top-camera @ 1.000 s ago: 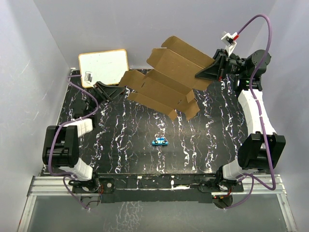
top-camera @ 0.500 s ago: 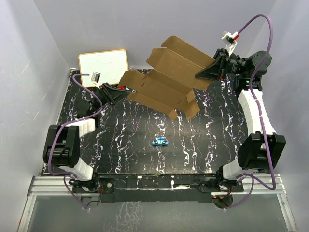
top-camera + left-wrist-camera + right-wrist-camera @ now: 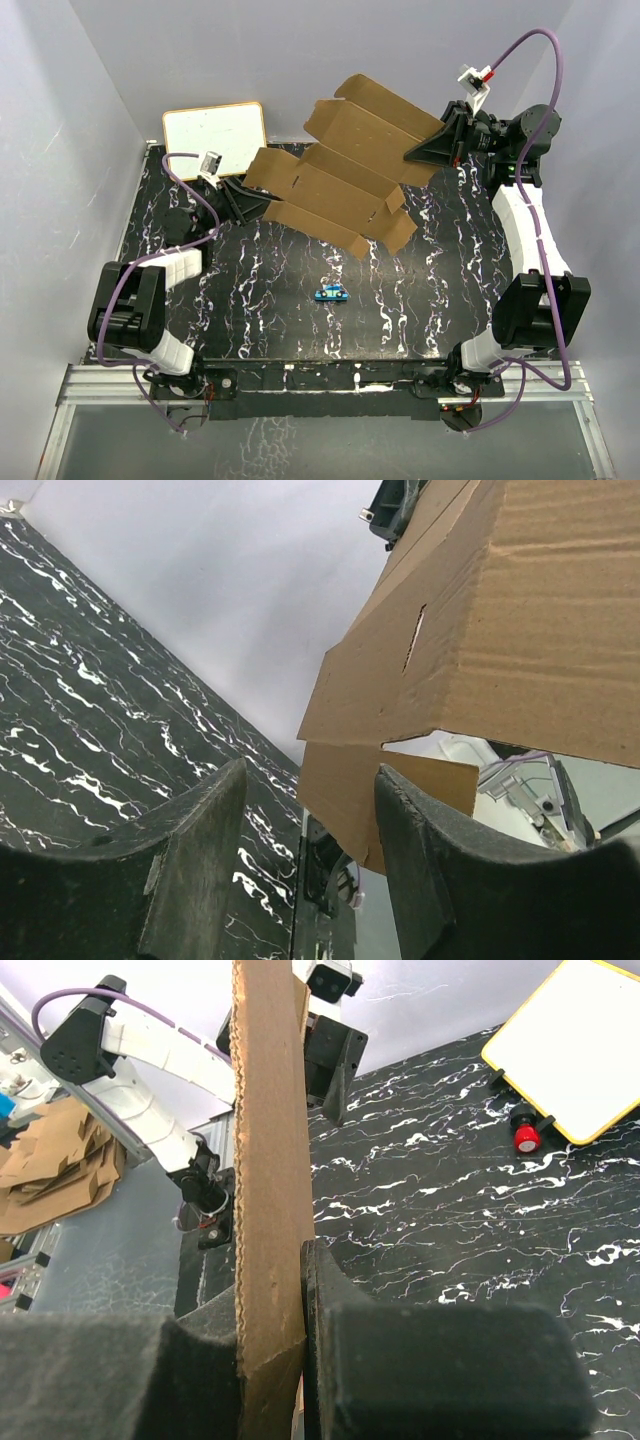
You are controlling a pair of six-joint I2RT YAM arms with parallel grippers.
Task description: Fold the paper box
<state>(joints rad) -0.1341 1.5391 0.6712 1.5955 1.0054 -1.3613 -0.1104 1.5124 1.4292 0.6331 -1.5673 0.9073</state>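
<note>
The paper box [image 3: 345, 165] is a flat brown die-cut sheet with flaps, held tilted in the air over the far half of the black marbled table [image 3: 260, 310]. My right gripper [image 3: 428, 150] is shut on its right edge; in the right wrist view the cardboard [image 3: 270, 1140] stands edge-on, pinched in the right gripper [image 3: 272, 1300]. My left gripper [image 3: 252, 196] sits low at the sheet's left end, just under a flap. In the left wrist view the left gripper [image 3: 310, 780] is open with nothing between its fingers, and the sheet [image 3: 500, 630] hangs above and ahead of it.
A white board with a tan frame [image 3: 213, 137] leans at the back left, also visible in the right wrist view [image 3: 575, 1050] with a red-capped item [image 3: 524, 1138] beside it. A small blue object [image 3: 330, 293] lies mid-table. Grey walls close in on three sides.
My left gripper has moved right, up to the sheet's left end, and its jaws have opened wider. The sheet's lower flaps have sagged slightly. The right gripper has held still.
</note>
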